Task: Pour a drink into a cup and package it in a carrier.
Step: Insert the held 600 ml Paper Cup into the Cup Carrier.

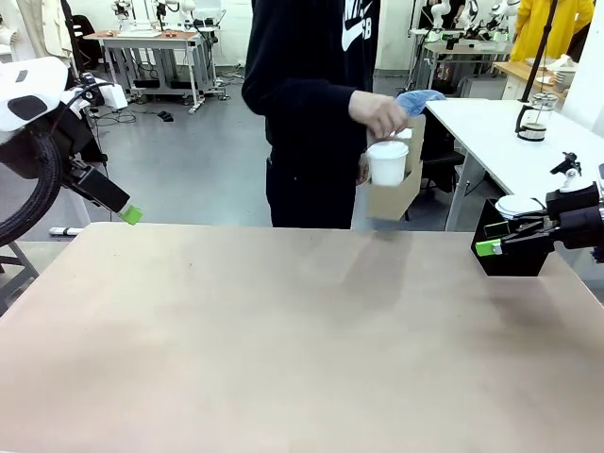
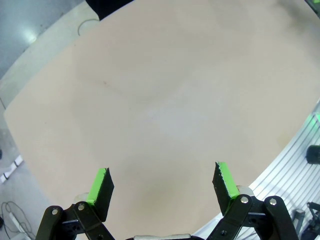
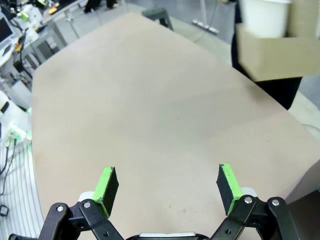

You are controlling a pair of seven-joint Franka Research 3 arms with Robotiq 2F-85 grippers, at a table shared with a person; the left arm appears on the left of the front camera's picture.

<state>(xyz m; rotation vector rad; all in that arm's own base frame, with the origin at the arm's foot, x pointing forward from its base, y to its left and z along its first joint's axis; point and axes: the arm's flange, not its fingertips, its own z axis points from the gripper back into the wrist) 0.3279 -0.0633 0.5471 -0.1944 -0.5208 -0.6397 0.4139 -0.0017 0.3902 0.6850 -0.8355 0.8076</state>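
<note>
A person at the far side of the table holds the brown cardboard carrier [image 1: 392, 193] in the air by its handle, above the table's far edge. The white cup [image 1: 387, 162] stands in it. In the right wrist view the carrier [image 3: 280, 57] and the cup [image 3: 265, 17] hang at the top right, beyond the table edge. The drink is hidden from view. My left gripper [image 1: 127, 209] hovers at the far left edge, open and empty [image 2: 162, 182]. At the right edge my right gripper [image 1: 489, 239] is also open and empty [image 3: 167, 185].
A black box [image 1: 514, 255] sits at the table's right edge behind my right gripper, a white lidded cup [image 1: 517, 204] by it. A glass jar [image 1: 532, 118] stands on the white side table [image 1: 491, 151]. The tan tabletop [image 1: 283, 330] is bare.
</note>
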